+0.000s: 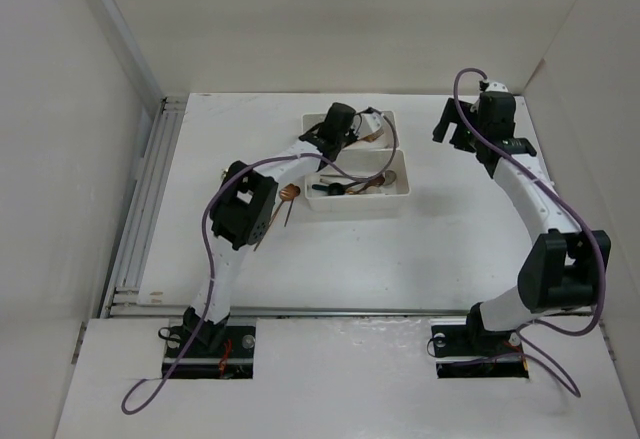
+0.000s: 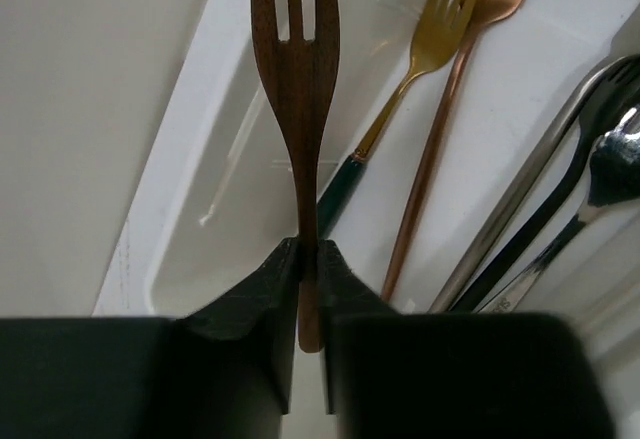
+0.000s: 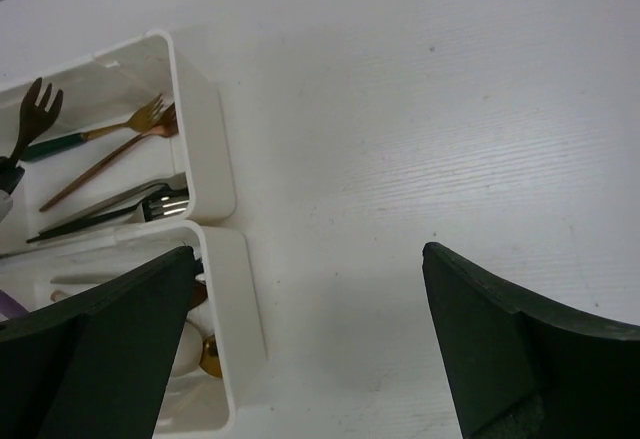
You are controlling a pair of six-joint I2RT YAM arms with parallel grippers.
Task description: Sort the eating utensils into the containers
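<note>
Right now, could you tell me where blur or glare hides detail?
Left wrist: fork sharp, left end effector dark and soft, glare on the silver pieces. Right wrist: right end effector blurred, table crisp. Top external: even light, utensils too small.

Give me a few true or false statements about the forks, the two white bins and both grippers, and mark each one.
1. The left gripper is shut on a dark brown wooden fork. True.
2. The right gripper holds a spoon. False: its jaws stand open and empty above the white table.
3. The far white rectangular plastic bin contains a gold fork with a dark green handle and a slim copper fork. True.
4. The two bins stand well apart. False: the far bin and the near white rectangular plastic bin sit side by side, rims meeting.
</note>
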